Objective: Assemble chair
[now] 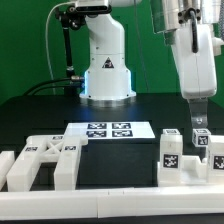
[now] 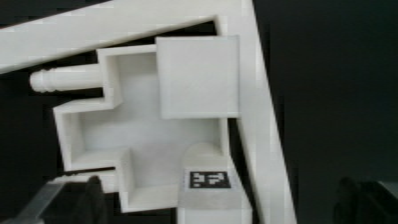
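Observation:
The chair lies in loose matte white parts. An X-braced panel point(image 1: 48, 158) rests at the exterior view's left. Tagged blocks point(image 1: 170, 150) stand in a cluster at the exterior view's right, against the front rail. My gripper point(image 1: 198, 122) hangs straight down over that cluster, just above a small tagged piece point(image 1: 198, 137). In the wrist view a notched white part point(image 2: 134, 125) with a round peg point(image 2: 50, 80) lies below me, and its tagged block point(image 2: 210, 182) sits between my dark fingers point(image 2: 63, 200). The gripper point(image 2: 214, 208) is open, its jaws wide apart and clear of the block's sides.
The marker board point(image 1: 105, 130) lies flat in front of the robot base point(image 1: 105, 75). A long plain white border rail point(image 1: 110, 197) runs along the front edge. In the wrist view the rail point(image 2: 267, 120) crosses right beside the parts.

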{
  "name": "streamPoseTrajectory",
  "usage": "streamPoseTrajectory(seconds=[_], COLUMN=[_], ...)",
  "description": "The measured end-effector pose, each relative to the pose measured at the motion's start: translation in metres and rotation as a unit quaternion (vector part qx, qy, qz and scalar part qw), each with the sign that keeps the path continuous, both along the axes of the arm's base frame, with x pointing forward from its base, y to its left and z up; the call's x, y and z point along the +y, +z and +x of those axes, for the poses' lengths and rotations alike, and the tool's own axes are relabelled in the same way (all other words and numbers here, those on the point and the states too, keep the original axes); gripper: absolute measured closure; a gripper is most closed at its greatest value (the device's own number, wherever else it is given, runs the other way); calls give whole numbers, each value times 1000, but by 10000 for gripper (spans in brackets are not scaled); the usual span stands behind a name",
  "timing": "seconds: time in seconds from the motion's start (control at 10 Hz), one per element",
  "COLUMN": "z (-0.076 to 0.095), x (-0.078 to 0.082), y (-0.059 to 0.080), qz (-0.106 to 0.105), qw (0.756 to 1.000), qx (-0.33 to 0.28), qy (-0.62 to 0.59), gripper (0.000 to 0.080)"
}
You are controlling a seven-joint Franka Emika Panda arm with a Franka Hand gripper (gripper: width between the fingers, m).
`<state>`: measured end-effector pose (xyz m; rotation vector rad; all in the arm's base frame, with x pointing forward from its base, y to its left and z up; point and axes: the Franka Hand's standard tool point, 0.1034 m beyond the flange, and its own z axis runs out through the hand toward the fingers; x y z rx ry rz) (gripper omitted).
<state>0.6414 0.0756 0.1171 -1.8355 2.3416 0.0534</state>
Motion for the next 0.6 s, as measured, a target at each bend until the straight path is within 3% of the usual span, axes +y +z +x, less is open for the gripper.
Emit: streamPoseTrajectory(seconds=[0.2, 0.4, 0.6], z=[0, 0, -2], x=[0, -3, 0], y=[0, 16, 22], qz=[0, -9, -11], qw=[1000, 992, 987], qx=[0, -26, -32], qy=[3, 124, 156], gripper=[150, 150, 150])
